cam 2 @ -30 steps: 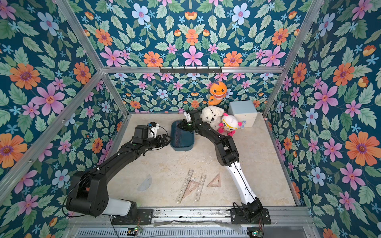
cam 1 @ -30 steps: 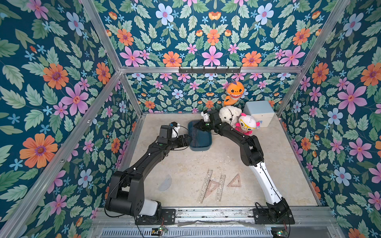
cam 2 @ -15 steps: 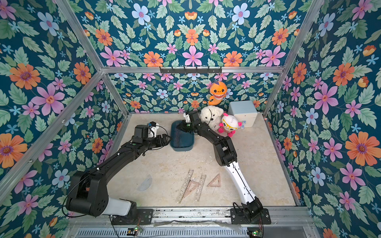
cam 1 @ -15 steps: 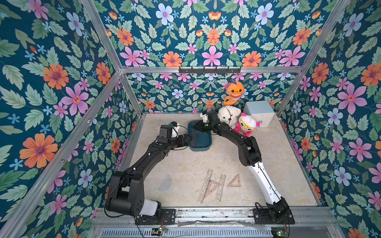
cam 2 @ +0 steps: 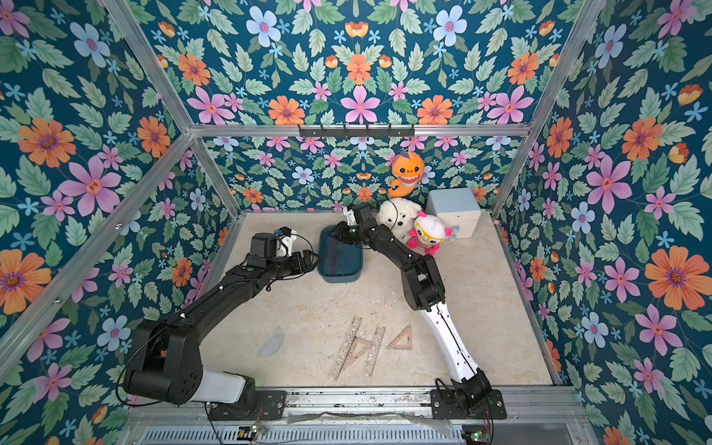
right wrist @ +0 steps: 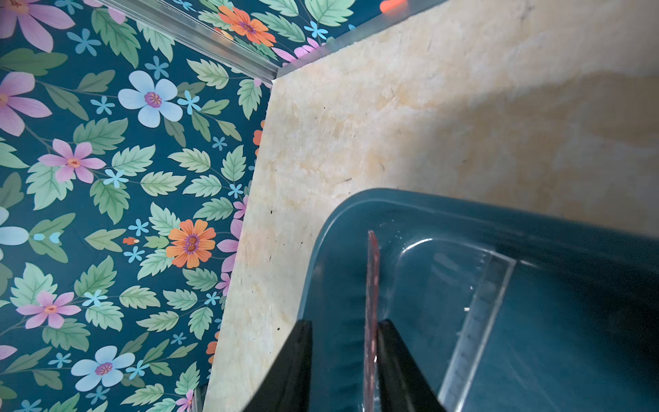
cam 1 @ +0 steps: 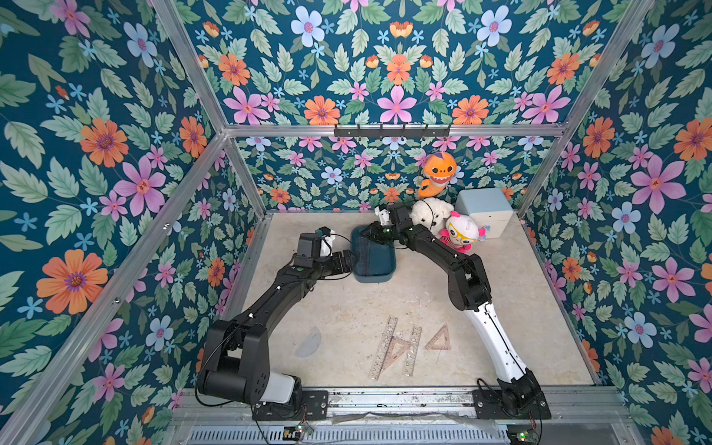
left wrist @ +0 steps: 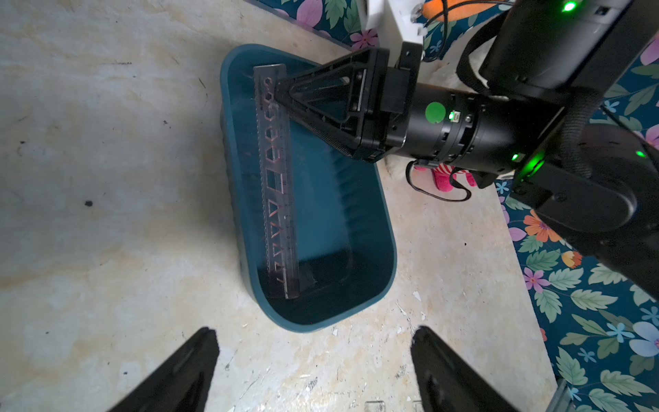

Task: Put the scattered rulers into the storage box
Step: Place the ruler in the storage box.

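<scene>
Your right jaws stand partly open over the far end of the storage box (cam 1: 375,280), which sits on the table (cam 1: 346,308) toward the back, just beside the white plush dog (cam 1: 429,214). The pink stencil ruler (left wrist: 276,185) is between their fingers (right wrist: 297,360) but not clamped. In the right wrist view you see it edge-on, close against one finger with a clear gap to the other. From the left wrist view it runs lengthwise inside the box along one long wall, one end raised at the right jaws and the other end down on the box floor. A clear ruler (right wrist: 478,321) with fine graduations also lies inside the box, beside the pink one. Your left jaws are spread wide with nothing between their fingers (left wrist: 185,374), over bare table just beside the box's left long wall; you cannot tell from these views whether they touch it. The remaining rulers lie flat on the table near the front, well apart from the box. Two long stencil rulers (cam 1: 383,346) (cam 1: 412,350) lie side by side with a set square (cam 1: 397,348) overlapping between them. A second set square (cam 1: 439,339) lies just to their right, and the clear protractor (cam 1: 310,341) lies off to their left.
</scene>
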Controlling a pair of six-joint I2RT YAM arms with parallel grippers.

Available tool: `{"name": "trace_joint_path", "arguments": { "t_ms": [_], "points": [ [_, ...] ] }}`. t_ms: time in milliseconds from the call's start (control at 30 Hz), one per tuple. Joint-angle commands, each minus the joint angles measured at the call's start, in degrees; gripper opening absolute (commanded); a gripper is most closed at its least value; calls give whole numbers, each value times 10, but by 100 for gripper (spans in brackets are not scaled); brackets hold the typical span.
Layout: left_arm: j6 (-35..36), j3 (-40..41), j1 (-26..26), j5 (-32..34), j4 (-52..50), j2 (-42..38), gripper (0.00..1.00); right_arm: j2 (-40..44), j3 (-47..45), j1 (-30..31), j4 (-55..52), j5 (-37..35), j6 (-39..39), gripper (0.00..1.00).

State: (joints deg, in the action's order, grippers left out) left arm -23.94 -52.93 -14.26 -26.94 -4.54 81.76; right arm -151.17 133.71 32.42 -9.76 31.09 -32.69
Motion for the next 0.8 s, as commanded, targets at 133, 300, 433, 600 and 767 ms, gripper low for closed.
{"name": "trace_joint_path", "arguments": {
  "t_ms": [133, 300, 433, 600, 767],
  "points": [
    [-5, 0, 1, 0, 2, 0, 89, 12, 10, 2, -15, -4, 17, 39],
    [-6, -1, 1, 2, 2, 0, 89, 29, 21, 7, -38, -6, 32, 39],
    [-10, 0, 0, 2, 0, 1, 87, 85, -1, 22, -67, -19, 64, 40],
    [-29, 11, -21, 4, -13, -3, 83, 232, -178, 47, -62, -75, 101, 39],
    [-45, 46, -83, 40, -30, -24, 81, 411, -430, 86, -49, -183, 116, 37]
  ]
}}
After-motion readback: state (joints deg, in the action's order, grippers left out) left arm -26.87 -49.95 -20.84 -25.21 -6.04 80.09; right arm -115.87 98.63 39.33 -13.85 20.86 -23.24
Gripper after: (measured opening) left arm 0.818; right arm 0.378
